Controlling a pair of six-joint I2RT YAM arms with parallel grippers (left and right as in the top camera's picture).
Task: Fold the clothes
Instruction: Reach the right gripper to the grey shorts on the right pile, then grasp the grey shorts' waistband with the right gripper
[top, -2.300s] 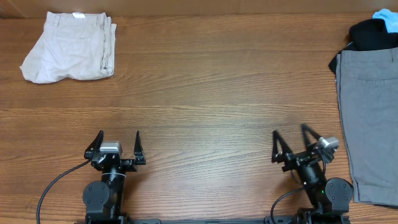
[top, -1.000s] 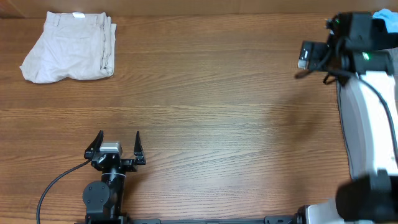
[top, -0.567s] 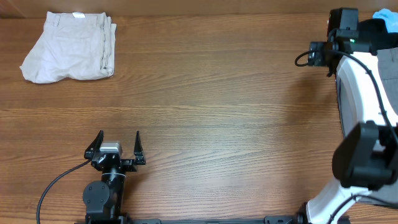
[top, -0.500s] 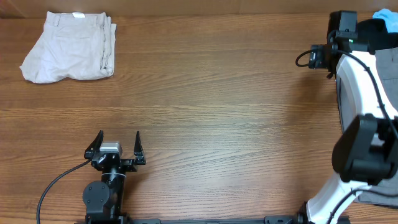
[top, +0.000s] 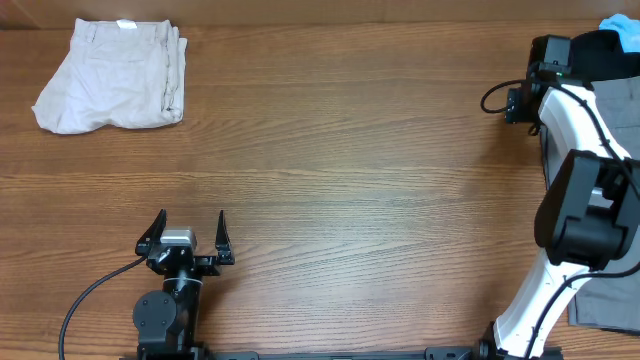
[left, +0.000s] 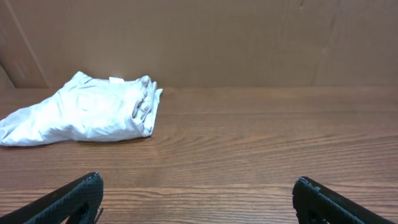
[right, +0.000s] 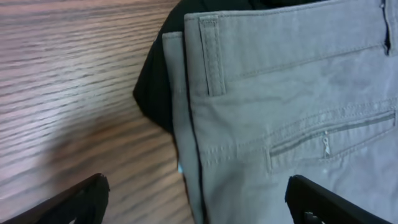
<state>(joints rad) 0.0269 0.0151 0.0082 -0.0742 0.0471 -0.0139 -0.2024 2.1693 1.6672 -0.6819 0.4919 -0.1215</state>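
1. The right end effector (right: 198, 182) is open. Its two black fingers are spread wide at the lower corners of the right wrist view, and the grey cloth fills part of the space between them.
2. Under it lie the grey shorts (right: 280, 93). They are spread flat at the far right edge of the bench (top: 350, 150).
3. The wrist view shows the waistband corner of the shorts, a belt loop (right: 208, 56) and a zipped pocket (right: 329, 140).
4. Whether the fingers touch the cloth cannot be told.
5. A black shirt (right: 155, 87) shows from under the waistband corner and reaches a little onto the bare wood on the left.
6. From overhead, the white right arm stretches along the right side from the near edge to the far corner and covers much of the grey shorts (top: 618, 120).
7. In the overhead view the black shirt (top: 600, 50) sits at the far end of the shorts, and a pale blue item (top: 622, 25) is just beyond it in the corner.
8. The left end effector (top: 190, 225) is also open, with its fingers parted. It is held raised at the near edge of the bench, left of centre, and a black cable (top: 80, 300) curves away from its base.
9. The left wrist view looks across bare wood to the folded cream shorts (left: 81, 115).
10. Those cream shorts (top: 110, 75) rest in the far left corner, well apart from both end effectors and from the grey shorts.
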